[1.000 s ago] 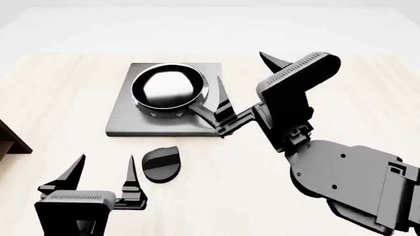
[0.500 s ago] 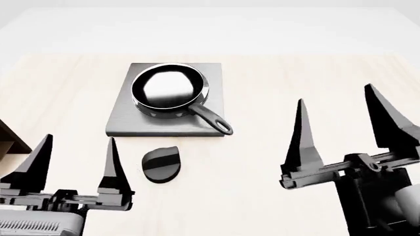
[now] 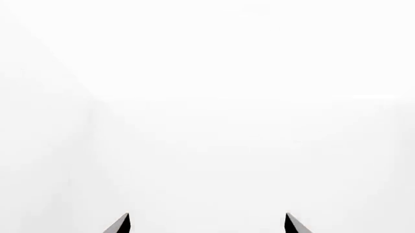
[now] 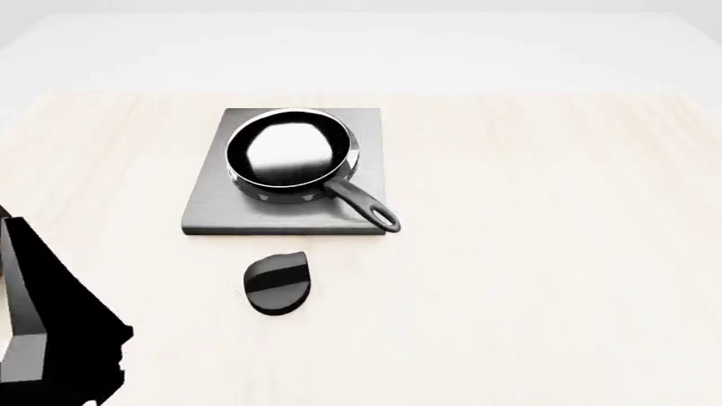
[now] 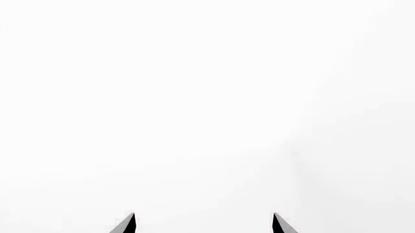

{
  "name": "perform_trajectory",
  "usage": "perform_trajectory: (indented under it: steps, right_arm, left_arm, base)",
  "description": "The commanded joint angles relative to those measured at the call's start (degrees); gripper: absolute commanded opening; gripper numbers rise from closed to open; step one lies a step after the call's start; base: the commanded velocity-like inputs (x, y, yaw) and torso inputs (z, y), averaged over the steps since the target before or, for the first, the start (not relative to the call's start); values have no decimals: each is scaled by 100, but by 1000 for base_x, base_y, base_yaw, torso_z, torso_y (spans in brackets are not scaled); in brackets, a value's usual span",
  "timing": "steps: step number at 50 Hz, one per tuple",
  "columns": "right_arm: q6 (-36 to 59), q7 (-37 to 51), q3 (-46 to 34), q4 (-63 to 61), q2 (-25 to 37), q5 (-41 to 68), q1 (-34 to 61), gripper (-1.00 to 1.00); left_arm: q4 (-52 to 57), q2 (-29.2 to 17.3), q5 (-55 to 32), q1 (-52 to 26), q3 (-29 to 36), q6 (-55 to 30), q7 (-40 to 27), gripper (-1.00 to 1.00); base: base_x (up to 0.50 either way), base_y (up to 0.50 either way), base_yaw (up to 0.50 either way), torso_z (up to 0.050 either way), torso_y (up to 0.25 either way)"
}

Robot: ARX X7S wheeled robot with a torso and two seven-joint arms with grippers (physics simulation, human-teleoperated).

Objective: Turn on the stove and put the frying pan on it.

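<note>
Both sets of fingers (image 3: pixel 123 224) (spread, empty) well apart from frying pan (image 4: pixel 292 155).

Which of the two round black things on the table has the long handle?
The frying pan, sitting on the grey stove plate; its handle points toward the near right corner. The knob, lying on the table in front of the plate, has none.

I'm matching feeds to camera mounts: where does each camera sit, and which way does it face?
Head view: above the table, looking down at the frying pan on the stove and the knob; a dark arm part at lower left.
Left wrist view: faces blank white; only the left gripper tips show.
Right wrist view: likewise, right gripper tips.
The wrist views share a featureless white background.
</note>
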Motion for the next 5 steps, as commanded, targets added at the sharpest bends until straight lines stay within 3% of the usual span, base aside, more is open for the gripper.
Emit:
perform_trajectory:
  steps: [1,5]
  right_arm:
    - [-706,131,2808,23,-757,-255,-2163,100]
    - [-637,49,3092,-76,-1040,-339,-2252,100]
  left_arm:
    - [152,364,387,16,-570,374,-409,100]
    - [231,403,339,30,-727,435,-516,100]
  base:
    - [0,0,0,0,0]
    - [0,0,0,0,0]
